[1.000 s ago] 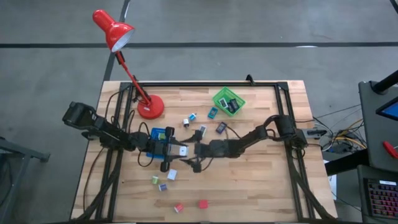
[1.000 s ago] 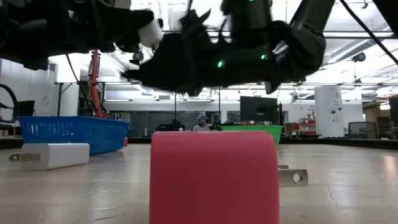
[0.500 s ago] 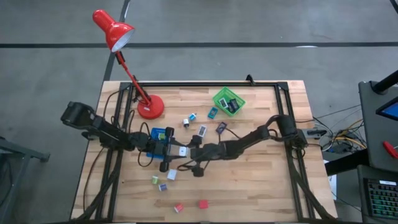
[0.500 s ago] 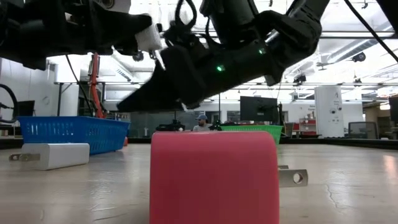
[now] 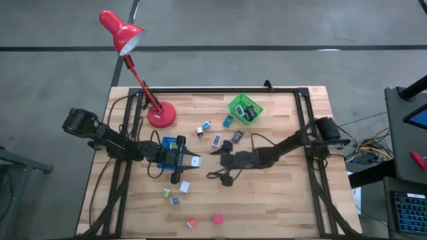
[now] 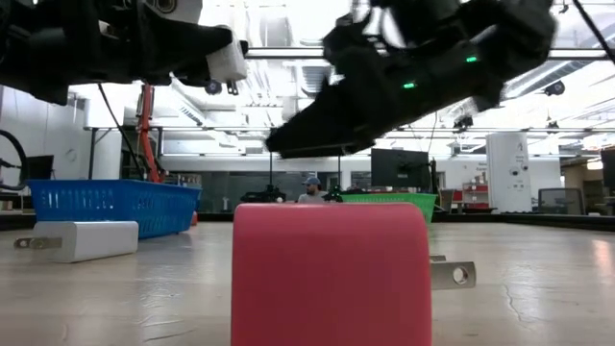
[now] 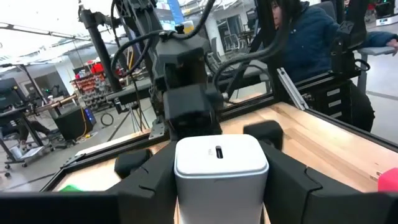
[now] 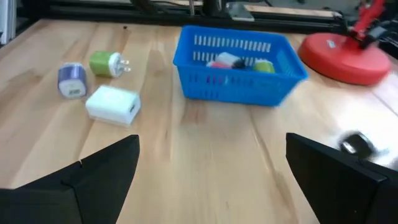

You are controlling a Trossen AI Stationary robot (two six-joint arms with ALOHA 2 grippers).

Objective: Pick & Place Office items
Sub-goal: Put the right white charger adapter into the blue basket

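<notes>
My left gripper [image 5: 192,161] is just right of the blue tray [image 5: 171,145] and is shut on a white cube-like block [image 7: 221,163], above the table. My right gripper [image 5: 218,157] is open and empty. It points toward the table's left, a short gap from the held block. On the table lie a white block [image 8: 112,104], a green one [image 8: 104,63] and a purple one [image 8: 71,80]. Two red blocks [image 5: 217,218] sit near the near edge. Several flat pieces [image 5: 217,140] lie toward the far side. My left gripper pinches the white block between its two fingers, one on each opposite side wall [image 7: 181,177]. The fingers run level and point toward the table's right. The face with the slot [image 7: 218,152] points up. The block is lifted clear of the table [image 6: 228,60].
The green basket [image 5: 245,108] at the far side holds dark pieces. The blue tray [image 8: 239,62] holds a few coloured blocks. The red desk lamp's base [image 5: 161,115] stands at the far left. A person sits beyond the table [image 7: 311,37]. Bare wood lies on the table's right half [image 5: 280,193].
My right gripper has drawn back from the white block toward the table's right and has sunk a little. My left gripper has kept its hold on the block in the same place.
</notes>
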